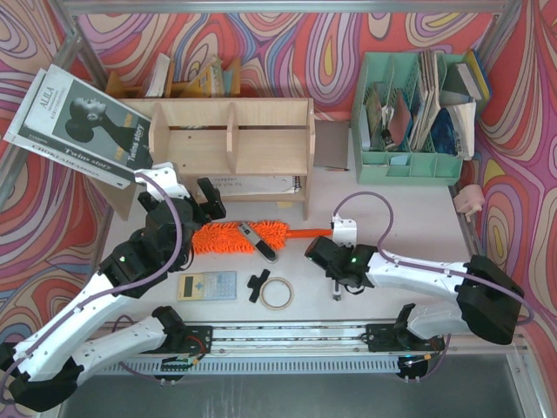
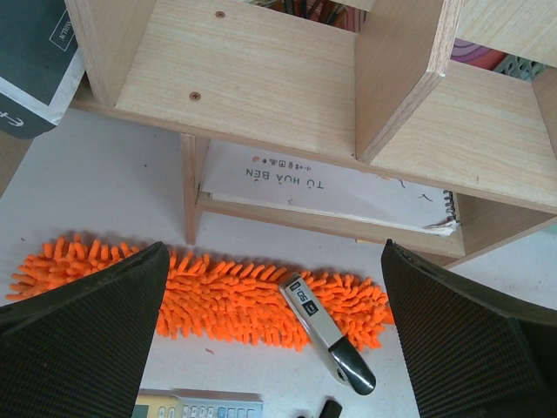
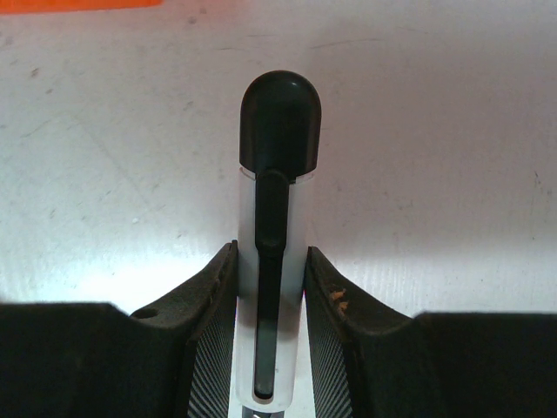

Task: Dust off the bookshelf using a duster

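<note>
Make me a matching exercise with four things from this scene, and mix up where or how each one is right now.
Things:
1. duster
2. left gripper
3. right gripper
4. tape roll

States:
A. shut on a pen
B. open, above fluffy orange fibres
C. lying in front of the bookshelf
D. flat, right of the calculator

Pairs: 1-C, 2-B, 3-A, 4-D

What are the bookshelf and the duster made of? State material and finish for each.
Bookshelf: apparently light plywood, unpainted and matte; grain and layered board edges show. Duster: soft bright-orange fibre in nubby chenille fingers, probably microfibre.
</note>
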